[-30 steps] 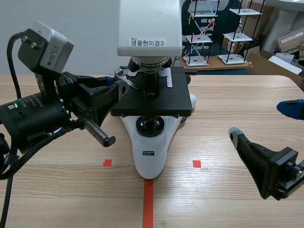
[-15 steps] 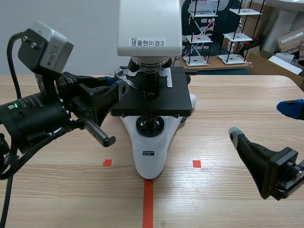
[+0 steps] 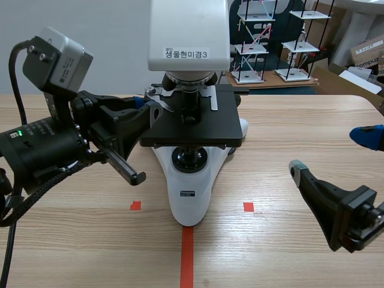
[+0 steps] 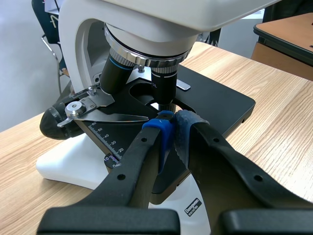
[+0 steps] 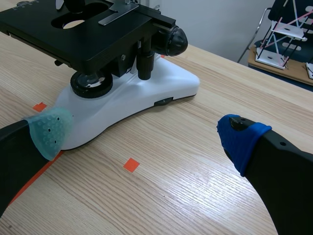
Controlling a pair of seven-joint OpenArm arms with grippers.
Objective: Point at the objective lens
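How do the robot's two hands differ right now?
The left hand is shut, pads pressed together; the right hand is wide open. The left hand's tips sit close beside the objective lens; the right hand hangs over the table, beside the microscope. Both hold nothing.

Microscope base (image 3: 189,198): white plastic, smooth, glossy. Stage (image 3: 198,126): black, matt, even finish. Objective lens (image 4: 165,85): black barrel, semi-gloss, under a bright metal collar. Slide clip (image 4: 105,111): polished metal. Table (image 3: 288,132): pale wood grain, low sheen. Left gripper (image 4: 173,125) and right gripper (image 5: 144,133): matt black plastic fingers; pads (image 5: 49,131) soft, dotted, rubbery.
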